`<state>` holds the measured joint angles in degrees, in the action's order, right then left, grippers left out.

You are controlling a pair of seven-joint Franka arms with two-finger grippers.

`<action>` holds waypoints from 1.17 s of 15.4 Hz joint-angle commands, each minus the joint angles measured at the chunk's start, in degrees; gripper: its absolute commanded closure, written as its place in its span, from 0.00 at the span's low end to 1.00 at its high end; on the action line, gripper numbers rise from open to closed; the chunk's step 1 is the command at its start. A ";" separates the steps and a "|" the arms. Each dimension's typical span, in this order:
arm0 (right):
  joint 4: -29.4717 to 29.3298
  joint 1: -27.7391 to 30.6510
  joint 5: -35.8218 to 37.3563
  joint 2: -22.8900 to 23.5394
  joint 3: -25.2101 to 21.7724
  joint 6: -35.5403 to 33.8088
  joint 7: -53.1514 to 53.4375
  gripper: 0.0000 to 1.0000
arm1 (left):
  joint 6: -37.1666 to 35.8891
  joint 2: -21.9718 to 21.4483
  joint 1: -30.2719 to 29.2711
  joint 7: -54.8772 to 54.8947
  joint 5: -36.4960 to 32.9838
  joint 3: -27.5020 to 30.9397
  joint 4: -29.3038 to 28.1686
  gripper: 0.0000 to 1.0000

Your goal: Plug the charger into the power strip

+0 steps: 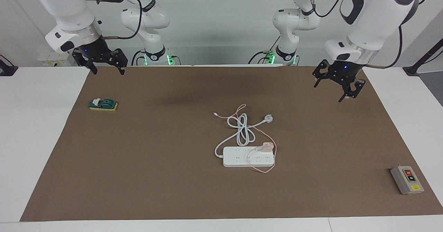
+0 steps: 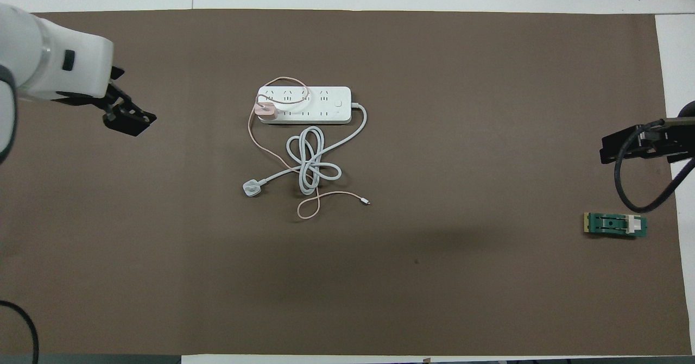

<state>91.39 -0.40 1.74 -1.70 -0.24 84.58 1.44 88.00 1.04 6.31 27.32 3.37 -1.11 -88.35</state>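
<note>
Small pale-pink cube charger (image 1: 267, 146) sits on flat white power strip (image 1: 242, 161), mid brown-matted counter (image 1: 138, 176). Left hand (image 1: 338, 86) & right hand (image 1: 104, 65) raised over mat's left & right sides, fingers spread, holding nothing.

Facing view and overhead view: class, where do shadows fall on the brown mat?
Facing view: a broad soft shadow darkens the brown mat nearer the robots than the power strip. Overhead view: the same dim patch lies below the white plug, with no hard-edged shadows.
</note>
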 commanded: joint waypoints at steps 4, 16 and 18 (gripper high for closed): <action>0.81 0.75 0.90 -0.59 0.59 1.20 0.41 0.00 | -5.03 -3.66 -2.44 -26.86 -0.11 -0.29 -1.38 0.00; 0.81 0.75 0.81 -0.59 0.59 1.20 0.41 0.00 | -3.88 -3.97 -7.19 -32.33 -4.14 0.15 -4.57 0.00; 0.81 0.75 0.55 -0.59 0.59 1.20 0.41 0.00 | -3.72 -3.67 -7.37 -32.15 -4.51 -0.38 -4.46 0.00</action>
<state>91.39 -0.40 1.74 -1.70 -0.24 84.58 1.44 83.66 -3.70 -0.32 -4.68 0.28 -0.28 -93.23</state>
